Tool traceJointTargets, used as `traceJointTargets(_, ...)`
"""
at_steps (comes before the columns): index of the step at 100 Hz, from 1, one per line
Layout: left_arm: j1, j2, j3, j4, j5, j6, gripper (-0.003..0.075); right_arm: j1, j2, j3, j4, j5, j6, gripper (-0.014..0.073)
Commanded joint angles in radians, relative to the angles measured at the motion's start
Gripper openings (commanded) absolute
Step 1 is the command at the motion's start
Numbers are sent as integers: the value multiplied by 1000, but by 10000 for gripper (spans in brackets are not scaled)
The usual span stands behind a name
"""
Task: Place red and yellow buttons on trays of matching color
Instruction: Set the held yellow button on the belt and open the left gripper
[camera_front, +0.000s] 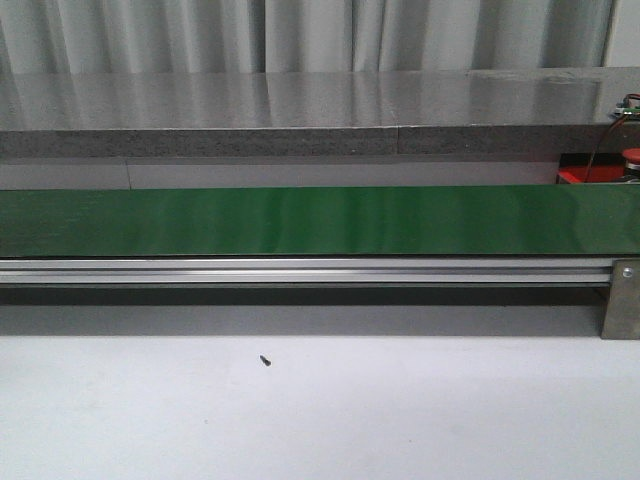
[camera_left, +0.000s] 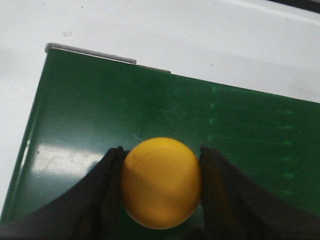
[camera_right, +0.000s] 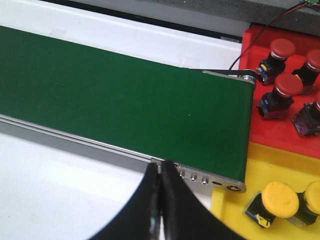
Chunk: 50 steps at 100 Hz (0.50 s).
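Progress is well on: red buttons (camera_right: 288, 86) are already laid on the red tray (camera_right: 280, 127), yellow buttons (camera_right: 280, 199) on the yellow tray (camera_right: 235, 200), both trays set just past the belt (camera_right: 125, 100) end. One yellow button (camera_left: 161, 182) is clamped between the left gripper (camera_left: 161, 185) fingers over the belt, probably lifted, though contact can't be judged. Right gripper (camera_right: 161, 200) is closed on nothing, held near the belt rail beside the yellow tray.
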Motion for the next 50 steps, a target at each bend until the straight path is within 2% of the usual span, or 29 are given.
traceJointTargets(1, -6, -34, -24, -27, -73, 7, 66, 1, -1, -29, 12, -66, -3, -69)
traceJointTargets(20, -6, -1, -24, -27, -64, 14, 67, 1, -1, -29, 12, -67, -3, -69)
traceJointTargets(28, -6, 15, -24, -27, -62, 14, 96, 1, -1, -29, 12, -67, -3, -69)
traceJointTargets(37, -6, 27, -24, -27, -54, 22, 199, 1, -1, -29, 12, -67, -3, -69)
traceJointTargets(50, -6, 27, -26, -38, -49, 31, 446, 1, -1, -29, 12, -67, -3, -69)
